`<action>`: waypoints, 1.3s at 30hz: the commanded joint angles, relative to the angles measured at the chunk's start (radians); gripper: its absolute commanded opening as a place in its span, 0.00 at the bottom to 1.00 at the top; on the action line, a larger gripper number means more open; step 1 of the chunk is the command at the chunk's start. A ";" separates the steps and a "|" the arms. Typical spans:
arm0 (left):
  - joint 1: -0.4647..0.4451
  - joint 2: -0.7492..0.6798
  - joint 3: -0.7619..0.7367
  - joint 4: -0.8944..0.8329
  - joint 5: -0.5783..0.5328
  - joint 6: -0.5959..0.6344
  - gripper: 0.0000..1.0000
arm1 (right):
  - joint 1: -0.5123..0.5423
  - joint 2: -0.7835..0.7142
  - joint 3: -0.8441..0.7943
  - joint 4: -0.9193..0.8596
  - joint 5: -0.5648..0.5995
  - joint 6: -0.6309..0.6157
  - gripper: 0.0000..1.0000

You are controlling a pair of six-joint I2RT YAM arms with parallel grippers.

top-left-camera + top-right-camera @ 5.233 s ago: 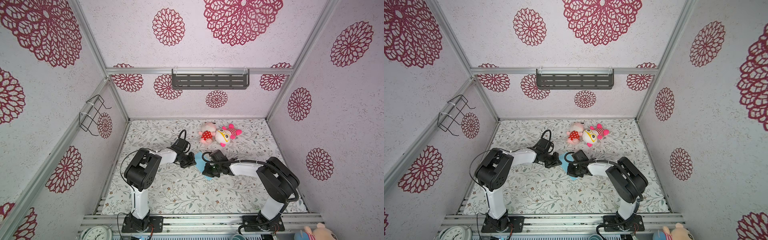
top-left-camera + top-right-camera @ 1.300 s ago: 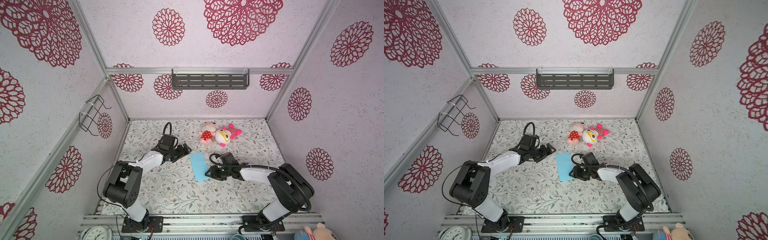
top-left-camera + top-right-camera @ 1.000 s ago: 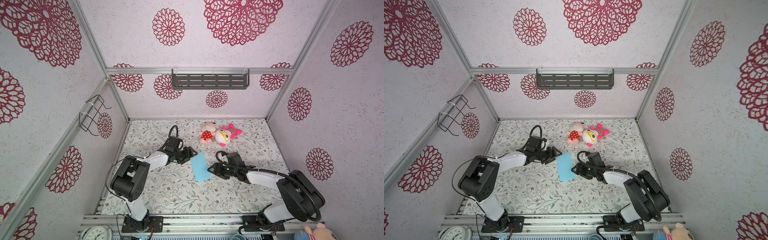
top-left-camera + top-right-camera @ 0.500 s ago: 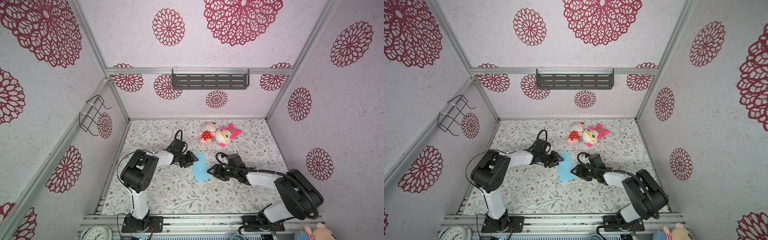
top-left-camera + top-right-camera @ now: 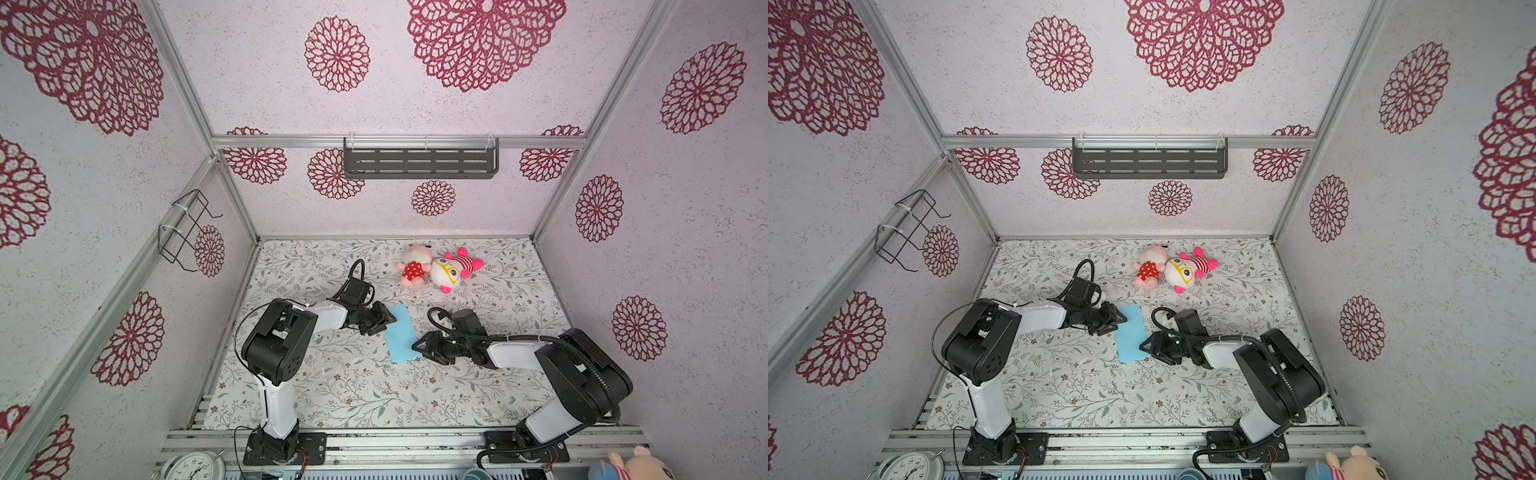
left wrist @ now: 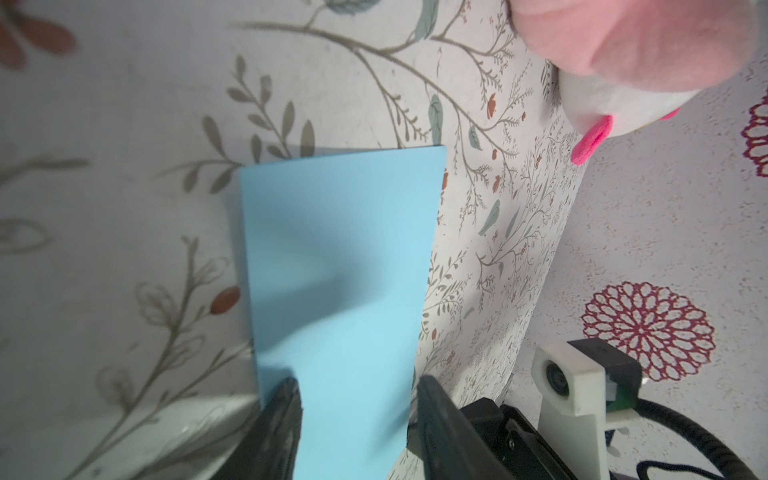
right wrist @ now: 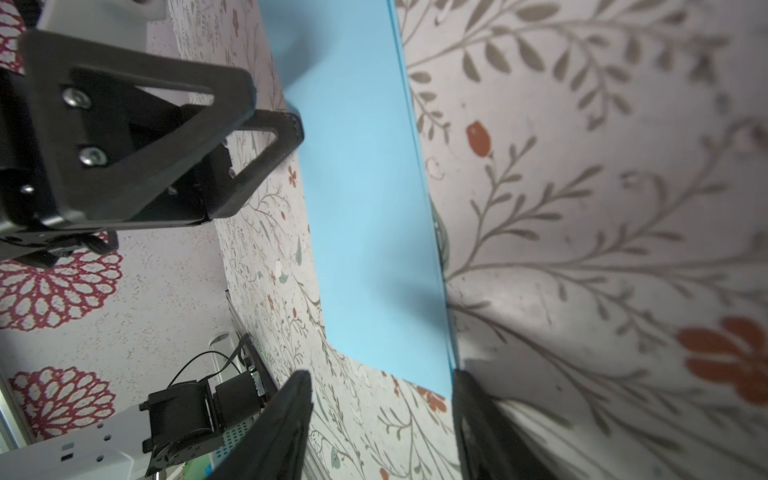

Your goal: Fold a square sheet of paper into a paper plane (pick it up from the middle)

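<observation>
Currently the light-blue sheet (image 5: 401,334) (image 5: 1131,334) lies on the floral mat (image 5: 332,390) mid-table, between both arms. It shows as a narrow rectangle, not a square.

Left gripper (image 5: 384,325) (image 5: 1116,325) sits low at the sheet's left edge, near the far corner. In the left wrist view the left gripper (image 6: 357,415) has its jaws apart, with the sheet running between them and nothing pinched.

Right gripper (image 5: 419,351) (image 5: 1144,347) sits low at the near right corner. In the right wrist view its jaws (image 7: 380,399) are also apart. One finger (image 7: 469,415) is just beside the corner; can't tell if it touches.

Plush toys (image 5: 444,272) lie well apart from the sheet, toward the back wall.
</observation>
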 commanded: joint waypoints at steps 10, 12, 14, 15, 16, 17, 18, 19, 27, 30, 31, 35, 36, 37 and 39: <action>-0.005 0.075 -0.018 -0.083 -0.082 0.015 0.49 | 0.004 0.012 -0.028 0.159 -0.015 0.098 0.43; -0.004 0.076 -0.017 -0.082 -0.080 0.015 0.49 | 0.002 0.022 -0.028 0.171 -0.017 0.102 0.40; -0.005 0.077 -0.016 -0.084 -0.080 0.016 0.49 | 0.002 0.029 -0.031 0.197 -0.023 0.112 0.40; -0.005 0.078 -0.016 -0.084 -0.080 0.017 0.49 | 0.003 0.030 -0.036 0.228 -0.026 0.118 0.42; -0.004 0.075 -0.016 -0.084 -0.080 0.017 0.49 | 0.002 0.031 -0.048 0.268 -0.029 0.127 0.45; -0.004 0.075 -0.015 -0.084 -0.080 0.018 0.49 | 0.002 0.033 -0.056 0.313 -0.033 0.133 0.47; -0.004 0.077 -0.015 -0.084 -0.079 0.019 0.49 | 0.000 0.039 -0.057 0.336 -0.037 0.130 0.48; -0.005 0.077 -0.013 -0.084 -0.078 0.019 0.49 | -0.001 0.051 -0.052 0.361 -0.044 0.131 0.48; -0.004 0.079 -0.007 -0.093 -0.078 0.025 0.49 | -0.006 0.167 0.002 0.474 -0.093 0.146 0.46; -0.004 0.078 -0.007 -0.092 -0.080 0.024 0.49 | -0.005 0.172 0.002 0.486 -0.097 0.148 0.47; -0.004 0.079 -0.007 -0.092 -0.080 0.025 0.49 | -0.006 0.170 -0.001 0.488 -0.097 0.147 0.48; -0.004 0.083 -0.001 -0.095 -0.078 0.028 0.49 | -0.007 0.152 -0.002 0.466 -0.087 0.111 0.50; -0.004 0.085 0.001 -0.096 -0.078 0.030 0.49 | -0.009 0.151 0.005 0.445 -0.081 0.096 0.50; -0.004 0.086 0.002 -0.096 -0.078 0.030 0.49 | -0.012 0.151 0.016 0.418 -0.074 0.073 0.50; -0.004 0.087 0.002 -0.098 -0.077 0.031 0.49 | -0.020 0.154 0.038 0.380 -0.057 0.040 0.50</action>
